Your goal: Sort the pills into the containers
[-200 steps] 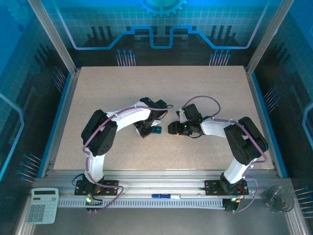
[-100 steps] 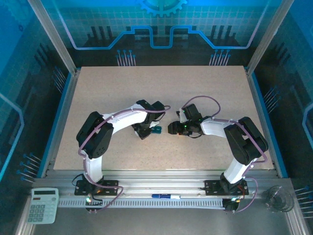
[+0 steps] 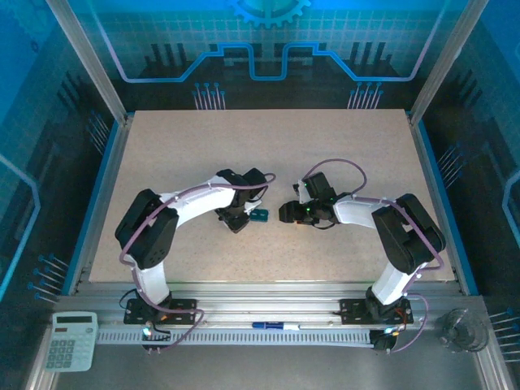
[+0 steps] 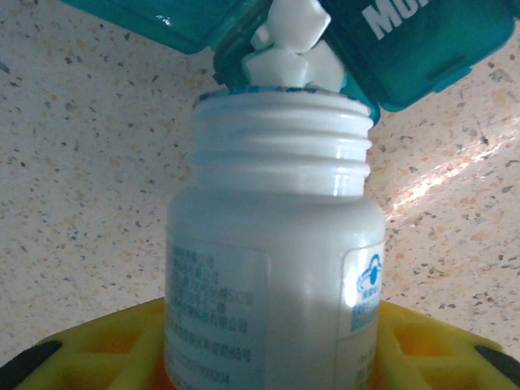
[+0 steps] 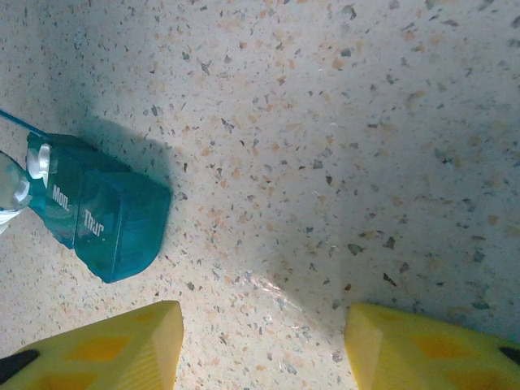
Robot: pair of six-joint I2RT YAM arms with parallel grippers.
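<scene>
Gripping a white bottle (image 4: 276, 268), my left end effector (image 4: 260, 348) tips its open mouth right at the teal pill box (image 5: 101, 219), white pills (image 4: 288, 45) crowding an open compartment. The box lies on the worktop (image 5: 366, 122) between both arms, long axis slanting toward my right end effector (image 5: 264, 341), which hovers near it, jaws apart and empty. The left arm is nearer.

left wrist: pill box (image 4: 414, 49) cut off by top edge, lid lettering clipped | white bottle (image 4: 276, 268) base out of frame, label print too blurred to read | top external: pill box (image 3: 260, 215) a teal speck, apparently part-covered by left gripper (image 3: 244, 219), compartments indiscernible | right wrist: pill box (image 5: 97, 219) left end cut off
</scene>
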